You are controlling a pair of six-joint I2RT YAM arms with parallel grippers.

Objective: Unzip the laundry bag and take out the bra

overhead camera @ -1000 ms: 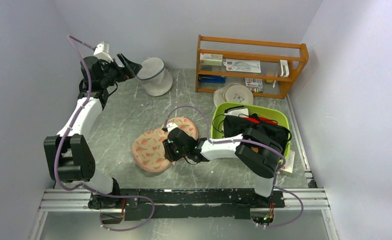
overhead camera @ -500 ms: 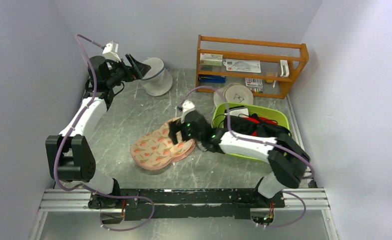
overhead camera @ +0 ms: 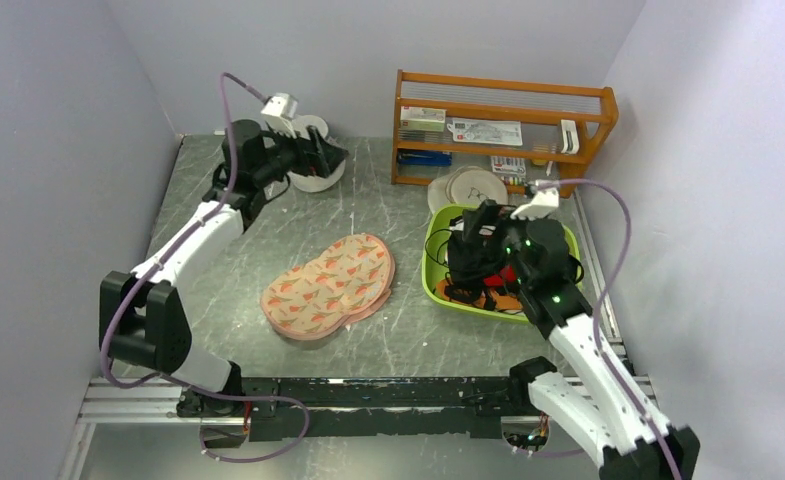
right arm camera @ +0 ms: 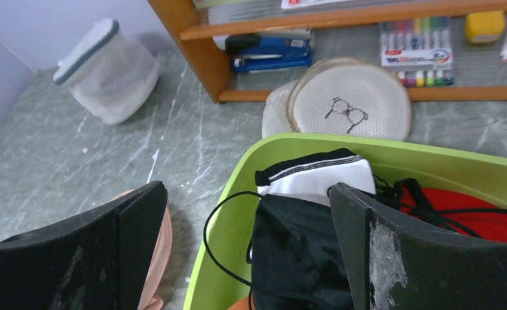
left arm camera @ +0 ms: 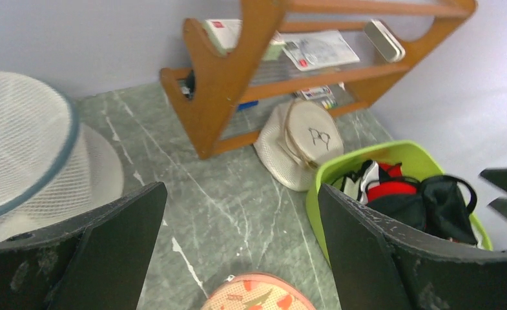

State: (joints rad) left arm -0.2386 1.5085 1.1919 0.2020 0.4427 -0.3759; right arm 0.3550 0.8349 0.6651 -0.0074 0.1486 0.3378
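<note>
Step in hand: nothing is gripped. The right gripper [right arm camera: 247, 194] hangs over the green bin [overhead camera: 431, 278] with jaws released and wide. The left gripper [left arm camera: 241, 190] is also spread and empty, at the far left just beside the white cylindrical mesh bag [left arm camera: 24, 142].

Task things: the laundry bag [overhead camera: 328, 287] lies flat mid-worktop, well apart from both jaws. A black garment with a thin looping strap [right arm camera: 296, 252] sits in the bin right under your right jaws. I take it for the bra, so the removal looks done. I can't confirm that the pouch is empty.

Next move: if the pouch needs checking, bring one arm to its edge. You must find the zip pull first, and no view shows it or whether the zip is open. The other arm should pin the fabric.

Views compared:
- The top view alone shows the whole pouch and both arms' spacing.
- The right wrist alone separates the bin contents: the strap loop, a white piece with black trim [right arm camera: 318, 177] and red fabric [right arm camera: 457, 219].
- The left wrist catches only the pouch's tip at its lower edge, plus the wooden rack [left arm camera: 237, 71] and the round mesh case [left arm camera: 302, 139] leaning by it.
</note>
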